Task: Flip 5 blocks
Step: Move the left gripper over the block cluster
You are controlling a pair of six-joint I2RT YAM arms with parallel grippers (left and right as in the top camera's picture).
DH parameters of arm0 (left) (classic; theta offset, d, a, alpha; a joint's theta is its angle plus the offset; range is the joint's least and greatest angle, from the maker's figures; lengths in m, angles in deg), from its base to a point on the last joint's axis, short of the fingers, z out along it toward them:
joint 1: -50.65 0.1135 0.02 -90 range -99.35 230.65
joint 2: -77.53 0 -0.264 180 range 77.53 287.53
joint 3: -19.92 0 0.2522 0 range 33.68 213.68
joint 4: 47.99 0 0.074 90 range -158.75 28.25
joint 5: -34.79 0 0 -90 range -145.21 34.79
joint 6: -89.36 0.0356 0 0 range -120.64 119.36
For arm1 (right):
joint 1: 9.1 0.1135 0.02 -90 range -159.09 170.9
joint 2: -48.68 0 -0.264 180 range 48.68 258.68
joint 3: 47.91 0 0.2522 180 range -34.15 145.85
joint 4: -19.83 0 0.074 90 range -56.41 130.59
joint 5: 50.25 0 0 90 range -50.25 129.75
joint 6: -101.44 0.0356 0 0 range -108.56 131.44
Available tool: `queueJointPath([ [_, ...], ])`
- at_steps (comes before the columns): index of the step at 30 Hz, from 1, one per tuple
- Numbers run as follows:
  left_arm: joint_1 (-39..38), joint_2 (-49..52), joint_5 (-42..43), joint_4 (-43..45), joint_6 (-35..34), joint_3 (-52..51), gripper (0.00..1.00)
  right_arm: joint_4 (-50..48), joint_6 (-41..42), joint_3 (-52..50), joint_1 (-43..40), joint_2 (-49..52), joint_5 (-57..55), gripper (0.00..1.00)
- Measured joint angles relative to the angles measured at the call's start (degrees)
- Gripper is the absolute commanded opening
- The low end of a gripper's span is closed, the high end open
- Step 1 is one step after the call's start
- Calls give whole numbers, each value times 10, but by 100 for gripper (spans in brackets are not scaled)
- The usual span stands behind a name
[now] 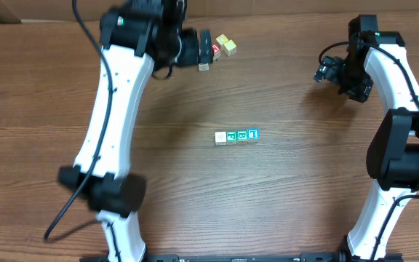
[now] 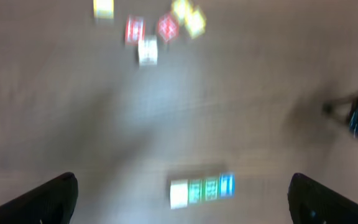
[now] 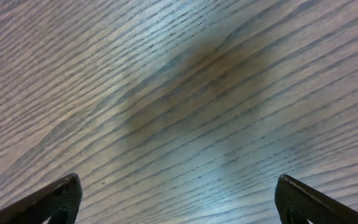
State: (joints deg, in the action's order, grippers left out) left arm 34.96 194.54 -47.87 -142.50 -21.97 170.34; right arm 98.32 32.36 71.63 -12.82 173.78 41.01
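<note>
Lying in a tight row at the middle of the brown wood-grain worktop [image 1: 158, 167] are four small wooden letter cubes [image 1: 236, 136]: one whitish, two green-printed, one blue-printed, touching side to side. A fifth whitish wooden cube [image 1: 204, 66] sits well apart from the row, toward the far side, near the red-faced cubes [image 2: 133, 29] and yellow-faced cubes [image 2: 194, 22]. The left tool [image 1: 205, 41] hovers high above the worktop, jaws wide, holding nothing. The right tool [image 1: 324, 71] hangs well off to the right of the row, jaws wide and empty too.
</note>
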Motion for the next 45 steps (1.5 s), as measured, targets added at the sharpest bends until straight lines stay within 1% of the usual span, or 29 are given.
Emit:
queueJointPath([
  [1, 0, 28, -3, 10, 0, 37, 100, 0, 0, 0, 0, 0, 0, 100],
  [3, 0, 68, 0, 38, 0, 64, 100, 0, 0, 0, 0, 0, 0, 100],
  [10, 0, 204, 28, 64, -2, 67, 100, 0, 0, 0, 0, 0, 0, 100],
  [13, 0, 244, 32, 87, -2, 67, 100, -1, 0, 0, 0, 0, 0, 100],
  [19, 2, 262, 38, 160, -2, 67, 100, 0, 0, 0, 0, 0, 0, 100],
  [24, 2, 261, 16, 165, -2, 65, 100, 0, 0, 0, 0, 0, 0, 100],
  [25, 1, 261, 5, 167, -2, 63, 95, -1, 0, 0, 0, 0, 0, 100],
  [26, 0, 261, -9, 172, -2, 60, 78, 0, 0, 0, 0, 0, 0, 100],
  [27, 0, 261, -19, 179, -4, 56, 59, 0, 0, 0, 0, 0, 0, 100],
  [28, 0, 261, -28, 185, -8, 50, 50, -1, 0, 0, 0, 0, 0, 100],
  [29, 0, 261, -35, 190, -10, 45, 48, 0, 0, 0, 0, 0, 0, 100],
  [31, 0, 261, -45, 198, -13, 39, 57, 0, 0, 0, 0, 0, 0, 100],
  [33, 0, 261, -55, 199, -23, 38, 60, 0, 0, 0, 0, 0, 0, 100],
  [38, -3, 261, -81, 212, -31, 25, 51, 0, 0, 0, 0, 0, 0, 100],
  [41, -7, 261, -92, 233, -36, 10, 44, 0, 0, 0, 0, 0, 0, 100],
  [45, -15, 261, -98, 268, -38, -13, 43, 0, 0, 0, 0, 0, 0, 100],
])
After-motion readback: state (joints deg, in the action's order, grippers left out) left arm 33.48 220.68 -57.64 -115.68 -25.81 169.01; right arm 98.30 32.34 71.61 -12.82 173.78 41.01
